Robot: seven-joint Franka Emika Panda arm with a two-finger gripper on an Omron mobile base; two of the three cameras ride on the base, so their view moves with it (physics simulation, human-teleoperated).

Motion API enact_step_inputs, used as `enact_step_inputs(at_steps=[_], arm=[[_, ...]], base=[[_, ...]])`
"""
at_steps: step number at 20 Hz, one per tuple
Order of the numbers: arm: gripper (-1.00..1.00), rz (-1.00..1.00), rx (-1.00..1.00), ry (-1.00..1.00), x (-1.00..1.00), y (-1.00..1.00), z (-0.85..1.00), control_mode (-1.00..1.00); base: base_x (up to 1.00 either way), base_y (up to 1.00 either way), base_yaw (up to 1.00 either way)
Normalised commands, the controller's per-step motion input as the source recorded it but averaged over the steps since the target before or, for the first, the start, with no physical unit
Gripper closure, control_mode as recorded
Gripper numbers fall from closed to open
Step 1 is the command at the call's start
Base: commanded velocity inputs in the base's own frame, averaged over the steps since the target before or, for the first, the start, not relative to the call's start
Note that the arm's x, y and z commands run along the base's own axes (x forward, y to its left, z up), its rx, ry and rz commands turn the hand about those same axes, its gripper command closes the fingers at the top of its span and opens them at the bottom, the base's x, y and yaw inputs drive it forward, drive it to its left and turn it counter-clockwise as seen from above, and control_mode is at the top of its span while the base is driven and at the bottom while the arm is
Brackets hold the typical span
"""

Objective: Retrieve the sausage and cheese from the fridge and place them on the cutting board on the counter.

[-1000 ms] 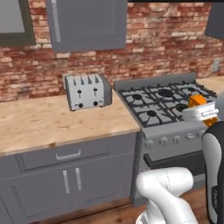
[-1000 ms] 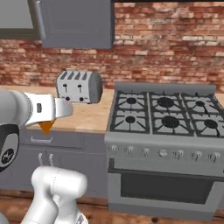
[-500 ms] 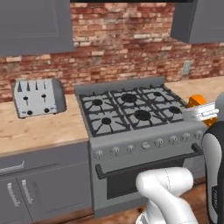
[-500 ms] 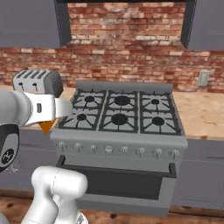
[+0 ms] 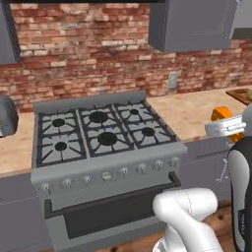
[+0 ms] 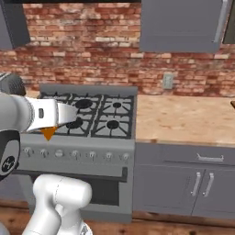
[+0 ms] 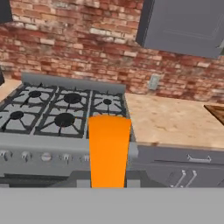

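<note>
step: you carry 1 cheese | gripper clamped on it | next: reach cutting board, lower gently

A red brick wall runs across, ahead of the hand. A grey gas stove with black burner grates, a row of knobs and an oven door stands ahead and to the hand's left. A grey wall cupboard hangs above and to the right, a wall socket below it on the brick. Grey cupboard doors with bar handles sit low on the right, above a wooden floor. Light is even.
</note>
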Motion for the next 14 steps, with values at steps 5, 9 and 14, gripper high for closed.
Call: enact_step_inputs(at_steps=[5, 9, 14], arm=[[1.00, 0.00, 0.00, 0.00, 0.00, 0.00, 0.00, 1.00], [1.00, 0.00, 0.00, 0.00, 0.00, 0.00, 0.00, 1.00], [1.00, 0.00, 0.00, 0.00, 0.00, 0.00, 0.00, 1.00]], base=[[0.40, -1.00, -0.03], [0.37, -1.00, -0.05], [0.60, -1.00, -0.04]])
